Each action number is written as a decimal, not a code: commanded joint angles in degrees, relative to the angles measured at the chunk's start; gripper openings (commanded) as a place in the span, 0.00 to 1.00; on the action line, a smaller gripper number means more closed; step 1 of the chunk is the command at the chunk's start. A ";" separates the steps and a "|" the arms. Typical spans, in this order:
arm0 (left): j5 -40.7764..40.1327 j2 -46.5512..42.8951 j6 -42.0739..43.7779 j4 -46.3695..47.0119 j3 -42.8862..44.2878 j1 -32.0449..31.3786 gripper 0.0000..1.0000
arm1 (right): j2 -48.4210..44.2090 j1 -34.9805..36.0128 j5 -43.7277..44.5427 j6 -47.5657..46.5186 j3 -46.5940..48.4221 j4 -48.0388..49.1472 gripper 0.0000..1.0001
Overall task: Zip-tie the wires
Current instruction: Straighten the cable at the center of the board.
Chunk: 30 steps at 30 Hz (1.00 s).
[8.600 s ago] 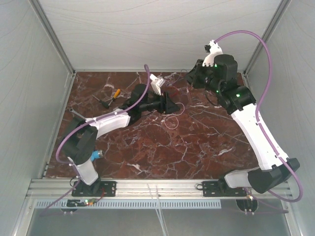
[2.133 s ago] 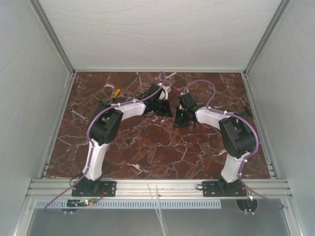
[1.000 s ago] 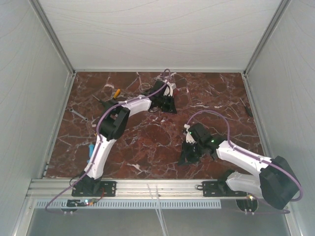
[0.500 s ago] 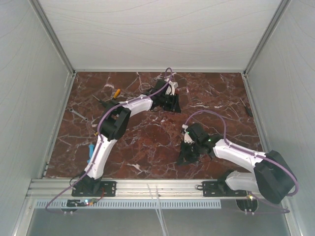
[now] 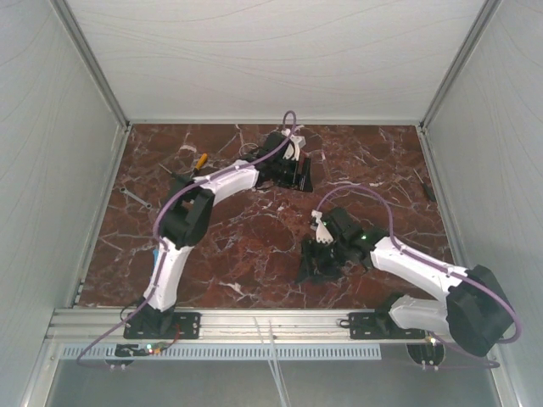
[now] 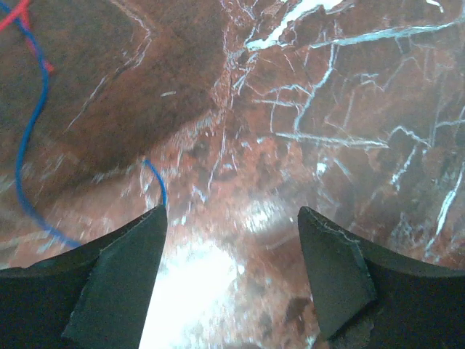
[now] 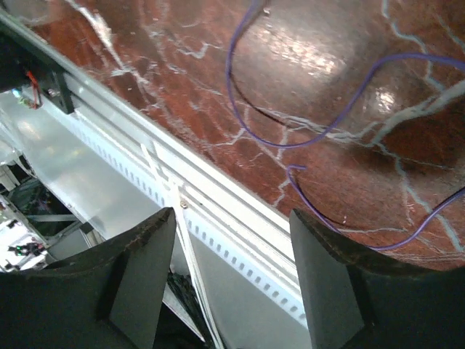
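A thin purple wire (image 7: pixel 290 142) lies in loose loops on the red marble just beyond my right gripper (image 7: pixel 232 213), which is open with nothing between its fingers. From above, that gripper (image 5: pixel 312 264) hangs low near the table's front middle. My left gripper (image 6: pixel 232 212) is open too and holds nothing. A thin blue wire (image 6: pixel 29 145) curls on the marble by its left finger (image 6: pixel 123 276), and a red strand (image 6: pixel 22 14) shows at the top left corner. From above, the left gripper (image 5: pixel 297 176) reaches to the far middle of the table.
An orange-handled tool (image 5: pixel 201 160) and a small metal wrench (image 5: pixel 129 196) lie at the far left. The aluminium front rail (image 7: pixel 218 211) runs right under the right gripper, with white strips (image 5: pixel 273 348) hanging over it. Grey walls enclose three sides.
Both grippers have gone from shut to open. The right gripper has shifted slightly left near the front edge, and the left gripper has crept a little right at the far middle.
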 commanded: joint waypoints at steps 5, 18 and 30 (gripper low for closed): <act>-8.62 -19.33 2.16 0.44 -14.36 -0.03 0.77 | -2.42 0.56 0.31 -2.72 7.71 -4.14 0.67; -18.19 -49.66 -6.20 2.04 -46.11 7.32 0.80 | 17.57 6.16 22.57 -2.02 19.57 1.34 0.43; -17.08 -60.95 -6.85 -0.23 -53.71 7.91 0.79 | 32.20 13.41 31.85 8.22 23.85 0.57 0.29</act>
